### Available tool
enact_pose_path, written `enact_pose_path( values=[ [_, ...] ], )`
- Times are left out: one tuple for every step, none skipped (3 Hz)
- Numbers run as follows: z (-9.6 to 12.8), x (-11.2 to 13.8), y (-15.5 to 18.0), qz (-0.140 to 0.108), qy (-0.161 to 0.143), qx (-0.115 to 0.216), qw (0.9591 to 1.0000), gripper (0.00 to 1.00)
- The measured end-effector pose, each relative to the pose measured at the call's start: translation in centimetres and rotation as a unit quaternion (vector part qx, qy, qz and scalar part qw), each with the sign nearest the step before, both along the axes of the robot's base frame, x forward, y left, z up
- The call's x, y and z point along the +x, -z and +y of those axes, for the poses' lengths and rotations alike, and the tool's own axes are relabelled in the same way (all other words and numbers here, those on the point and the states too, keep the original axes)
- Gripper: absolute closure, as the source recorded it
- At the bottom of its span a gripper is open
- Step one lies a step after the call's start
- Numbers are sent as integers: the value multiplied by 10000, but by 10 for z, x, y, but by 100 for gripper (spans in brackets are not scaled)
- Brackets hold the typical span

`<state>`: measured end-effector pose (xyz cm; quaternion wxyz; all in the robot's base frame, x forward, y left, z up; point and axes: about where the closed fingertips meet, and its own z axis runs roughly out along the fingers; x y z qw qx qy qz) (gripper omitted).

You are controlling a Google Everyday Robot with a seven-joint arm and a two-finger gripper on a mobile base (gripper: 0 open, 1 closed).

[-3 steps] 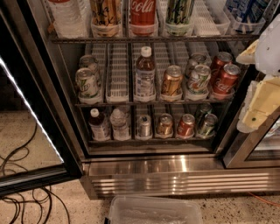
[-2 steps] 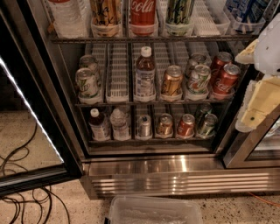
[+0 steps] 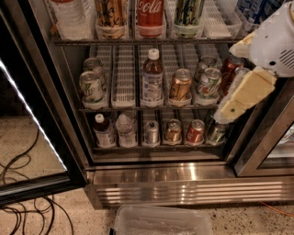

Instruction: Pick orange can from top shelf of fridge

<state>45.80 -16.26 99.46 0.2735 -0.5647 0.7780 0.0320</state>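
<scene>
The orange can (image 3: 111, 16), golden with dark scribbles, stands on the top shelf (image 3: 138, 41) of the fridge (image 3: 161, 179), its top cut off by the picture's edge. It is second from the left, between a clear water bottle (image 3: 69, 16) and a red Coca-Cola can (image 3: 150, 13). My gripper (image 3: 228, 111), cream-coloured on a white arm, hangs at the right in front of the middle rack. It is lower than the orange can, well to its right, and holds nothing.
A green-and-black can (image 3: 188, 13) stands right of the Coca-Cola can. The middle rack (image 3: 124, 108) holds several cans and a bottle (image 3: 152, 80). The lower rack holds bottles and cans. The glass door (image 3: 27, 137) stands open at the left, cables (image 3: 18, 211) lie on the floor, and a clear plastic bin (image 3: 161, 222) sits below.
My gripper has moved left and slightly up, further in front of the fridge's right side. The cans and bottles have not moved.
</scene>
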Motion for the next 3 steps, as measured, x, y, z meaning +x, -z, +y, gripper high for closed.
enact_pose_path(
  values=[
    [44,11,-25,-368,-3,899,9953,0],
    [44,11,-25,-368,-4,899,9953,0],
    [68,-6,-12,-332,-34,1150,9928,0]
  ],
)
